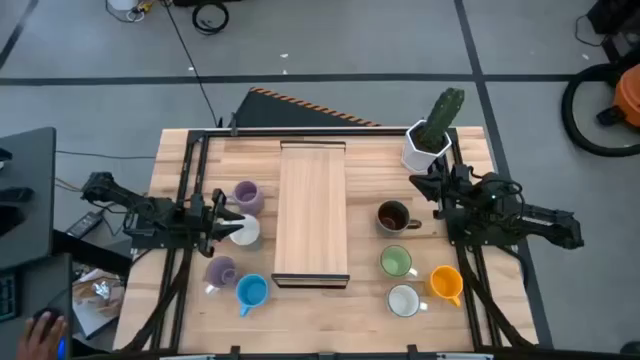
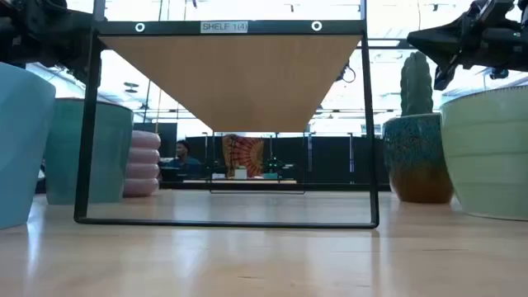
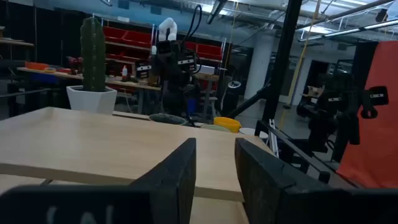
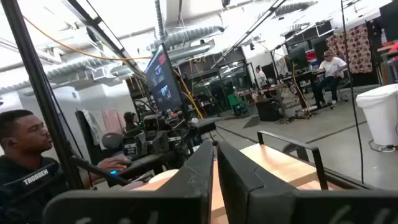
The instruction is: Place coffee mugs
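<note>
Several coffee mugs stand on their bases on the table, on both sides of a wooden shelf [image 1: 313, 210]. To its left are a lilac mug [image 1: 247, 195], a white mug [image 1: 243, 232], a second lilac mug [image 1: 220, 270] and a blue mug [image 1: 251, 290]. To its right are a dark brown mug [image 1: 392, 216], a green mug [image 1: 397, 262], an orange mug [image 1: 446, 283] and a white mug [image 1: 403, 300]. My left gripper [image 3: 216, 146] hovers open beside the left white mug [image 1: 226, 215], nothing between its fingers. My right gripper [image 4: 214, 149] is shut and empty, near the brown mug [image 1: 435, 190].
A white faceted pot with a green cactus [image 1: 428, 145] stands at the far right, just behind my right arm. The shelf's black frame [image 2: 371, 124] rises from the table's middle. A person [image 4: 25, 155] sits beyond the table's left side. Bare wood lies along the near edge.
</note>
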